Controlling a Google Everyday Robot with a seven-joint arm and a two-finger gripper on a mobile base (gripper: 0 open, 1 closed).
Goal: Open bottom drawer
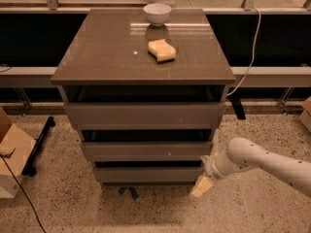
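Observation:
The bottom drawer (pixel 146 174) is the lowest of three grey-brown handleless fronts on the cabinet, with a thin dark gap above it. The middle drawer (pixel 146 150) and the tall top drawer (pixel 143 114) sit above, each a little ajar. My white arm reaches in from the right. My gripper (pixel 203 181) is low at the right end of the bottom drawer front, close to its corner, with a pale yellow fingertip (pixel 201 187) pointing down toward the floor.
A white bowl (pixel 157 13) and a yellow sponge (pixel 162 50) lie on the cabinet top (pixel 97 52). A cardboard box (pixel 12 152) stands on the speckled floor at the left beside a black bar. A white cable hangs at the right.

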